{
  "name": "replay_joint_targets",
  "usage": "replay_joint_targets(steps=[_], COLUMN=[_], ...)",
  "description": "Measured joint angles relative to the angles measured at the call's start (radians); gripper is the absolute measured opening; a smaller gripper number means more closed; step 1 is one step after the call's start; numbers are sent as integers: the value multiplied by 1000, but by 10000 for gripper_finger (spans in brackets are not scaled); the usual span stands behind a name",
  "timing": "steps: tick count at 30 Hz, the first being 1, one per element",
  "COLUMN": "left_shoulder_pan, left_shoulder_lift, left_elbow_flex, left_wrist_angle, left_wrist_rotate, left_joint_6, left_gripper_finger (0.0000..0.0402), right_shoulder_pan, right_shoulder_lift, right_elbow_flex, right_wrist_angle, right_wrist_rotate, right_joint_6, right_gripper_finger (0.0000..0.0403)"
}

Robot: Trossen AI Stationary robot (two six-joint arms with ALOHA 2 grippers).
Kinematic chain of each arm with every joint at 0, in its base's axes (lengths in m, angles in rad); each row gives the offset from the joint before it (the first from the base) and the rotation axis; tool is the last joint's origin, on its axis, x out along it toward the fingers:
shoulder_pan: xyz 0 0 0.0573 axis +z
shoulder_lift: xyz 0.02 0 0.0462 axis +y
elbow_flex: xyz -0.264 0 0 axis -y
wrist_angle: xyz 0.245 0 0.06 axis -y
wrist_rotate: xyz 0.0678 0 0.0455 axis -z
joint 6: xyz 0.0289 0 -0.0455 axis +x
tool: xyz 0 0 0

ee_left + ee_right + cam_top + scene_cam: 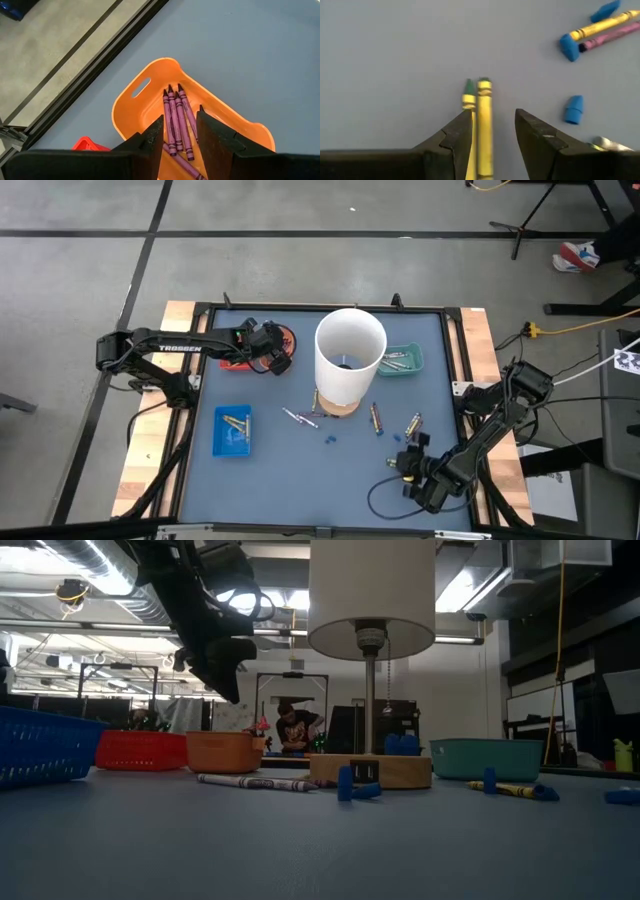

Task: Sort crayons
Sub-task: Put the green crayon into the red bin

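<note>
Left gripper (179, 131), spread empty over purple crayons (176, 120) in orange plastic tray (131, 107); right gripper (492, 131) spread astride yellow-wrapped crayons (484, 125), closing judged next.

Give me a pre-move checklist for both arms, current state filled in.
1. Left gripper over the orange tray: ok, open above it.
2. Left gripper empty: ok, nothing between its fingers; purple crayons lie in the tray.
3. Right gripper lined up on a target: ok, open around two yellow crayons on the mat.
4. Single-crayon grasp: not ok, two lie side by side between the fingers.
5. Nearby clutter: ok, the blue cap lies apart, outside the fingers.
6. Right gripper height over the mat: cannot tell.
</note>
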Motion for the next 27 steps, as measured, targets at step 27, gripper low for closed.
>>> replay_joint_targets(steps=[27], left_shoulder_pan=[0], left_shoulder_lift=[0], left_elbow_flex=[0], left_wrist_angle=[0], left_wrist_rotate=[0], left_joint_6=[0], left_gripper_finger=[100], right_shoulder_pan=[0], right_shoulder_lift=[-2], right_elbow_flex=[-16], right_wrist_angle=[0], right_wrist_rotate=[-20], right_joint_6=[1], right_gripper_finger=[149])
